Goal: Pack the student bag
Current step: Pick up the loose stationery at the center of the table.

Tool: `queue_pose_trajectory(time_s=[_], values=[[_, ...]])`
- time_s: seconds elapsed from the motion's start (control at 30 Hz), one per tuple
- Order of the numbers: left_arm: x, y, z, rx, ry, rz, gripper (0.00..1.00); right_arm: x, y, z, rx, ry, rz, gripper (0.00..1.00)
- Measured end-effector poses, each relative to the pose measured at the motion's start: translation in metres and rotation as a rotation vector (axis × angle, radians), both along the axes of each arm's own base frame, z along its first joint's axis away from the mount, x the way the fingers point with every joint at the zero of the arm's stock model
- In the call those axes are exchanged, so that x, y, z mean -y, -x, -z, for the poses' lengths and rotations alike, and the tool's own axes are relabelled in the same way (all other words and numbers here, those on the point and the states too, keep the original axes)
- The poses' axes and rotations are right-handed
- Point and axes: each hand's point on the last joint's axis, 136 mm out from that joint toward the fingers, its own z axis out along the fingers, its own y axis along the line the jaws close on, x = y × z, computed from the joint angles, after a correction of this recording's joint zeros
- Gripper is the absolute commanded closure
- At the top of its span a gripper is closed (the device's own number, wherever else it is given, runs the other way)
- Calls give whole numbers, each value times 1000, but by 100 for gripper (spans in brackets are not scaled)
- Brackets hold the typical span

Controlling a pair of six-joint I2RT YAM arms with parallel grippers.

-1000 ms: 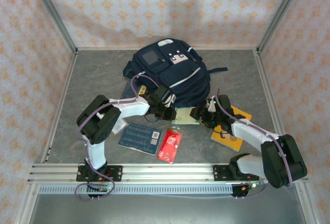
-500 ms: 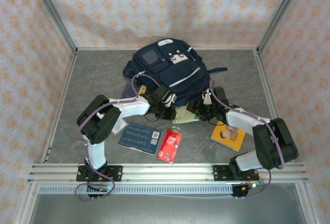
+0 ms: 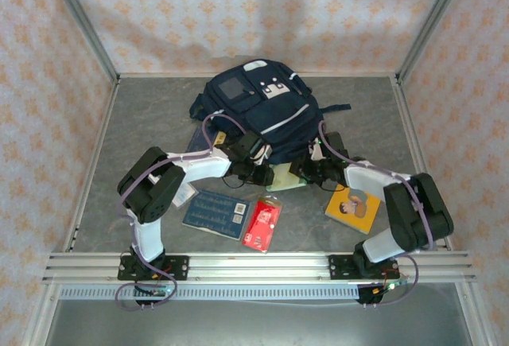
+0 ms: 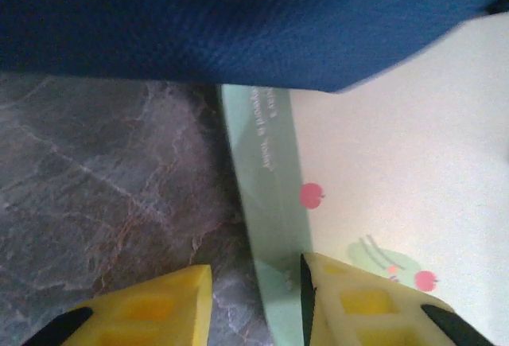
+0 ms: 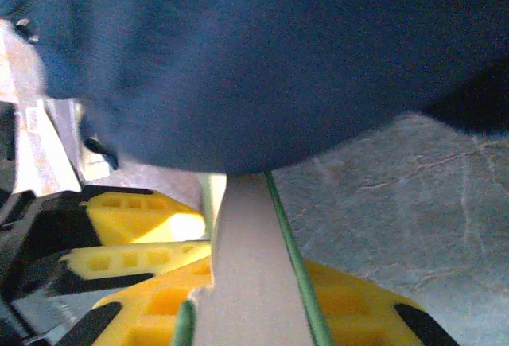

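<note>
Hard to read: from the top camera both fingertip pairs are lost in dark clutter at the bag's near edge. The pale green notebook (image 3: pixel 288 179) lies between them, its far end tucked under the bag. The orange book (image 3: pixel 354 209), toward the table's near right, is partly covered by the right arm. A flat item under the left forearm is cut off and can't be identified. In the wrist views the bag is a blurred blue mass across the top.

Student bag (image 3: pixel 266 115): navy fabric, white stripe trim, grey square patch, white patches, one dark strap trailing right. It lies flat mid-table, close to the far edge, and is the biggest item by far.

Left gripper (image 4: pixel 256 268): jaws parted with a clear gap, straddling the notebook's green spine edge. One yellow finger (image 4: pixel 151 314) is over bare table (image 4: pixel 87 179), the other over the apple-print cover. It is not clamping anything.

Right gripper (image 5: pixel 254 286): the notebook runs edge-on between its yellow fingers (image 5: pixel 362 306), which press on both sides, so it is closed on the notebook right under the bag's edge.

A blue booklet (image 3: pixel 213 212) and a red packet (image 3: pixel 262 225) lie side by side near the table's near edge, well apart from the bag.
</note>
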Motion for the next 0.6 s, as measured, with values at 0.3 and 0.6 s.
queue_pose_trajectory(time_s=[0.3,0.6], values=[[0,-21,-111,170,-30,63,47,40,22,-24,115,125,123,100],[24,-108,-211,518,-170,147,28,59,31,-33,153,191,176,100]])
